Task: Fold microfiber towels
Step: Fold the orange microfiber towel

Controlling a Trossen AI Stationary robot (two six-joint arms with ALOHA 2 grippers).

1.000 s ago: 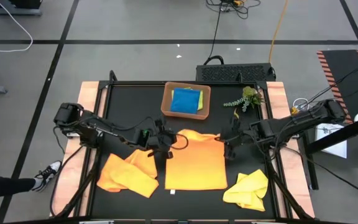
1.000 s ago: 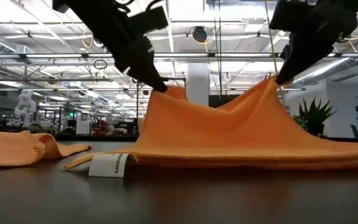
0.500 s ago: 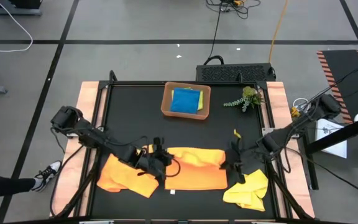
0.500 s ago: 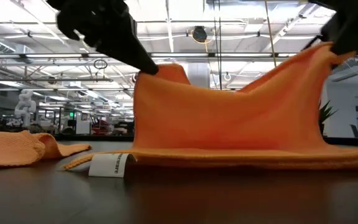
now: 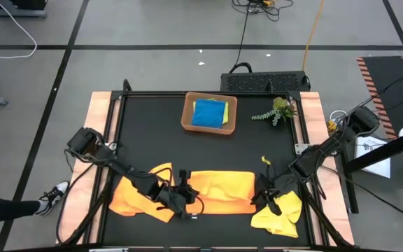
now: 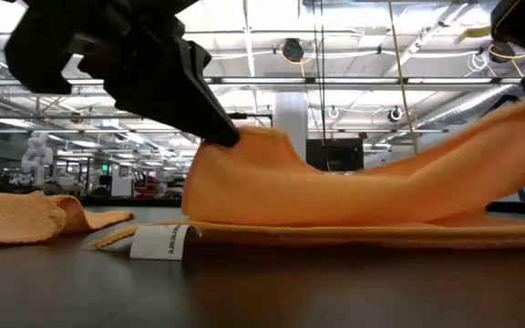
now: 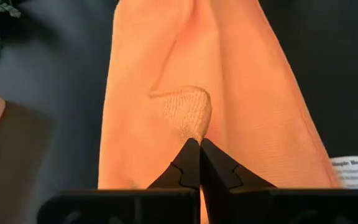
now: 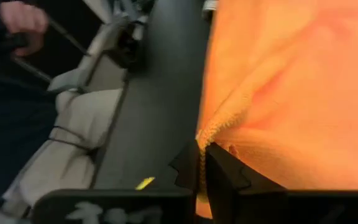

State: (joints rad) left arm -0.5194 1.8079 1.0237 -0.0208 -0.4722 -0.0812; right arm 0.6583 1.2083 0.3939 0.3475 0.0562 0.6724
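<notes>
Table (image 5: 152, 133): black top, wood-edged.
Orange towel (image 5: 219, 191): near front edge, folded over on itself, white label at its front.
Second orange towel (image 5: 137, 198): crumpled, left of it.
Yellow towel (image 5: 280, 213): bunched, front right.
Tray (image 5: 187, 115): at back, holds a blue towel (image 5: 208, 113).
Left gripper (image 5: 181, 197): pinched tight on the folded towel's left corner.
Right gripper (image 5: 263, 195): clamped on its right corner.
Plant sprig (image 5: 277, 111): beside the tray.

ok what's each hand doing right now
left hand: closed, pinching the orange towel corner
right hand: closed on the same towel's other corner
</notes>
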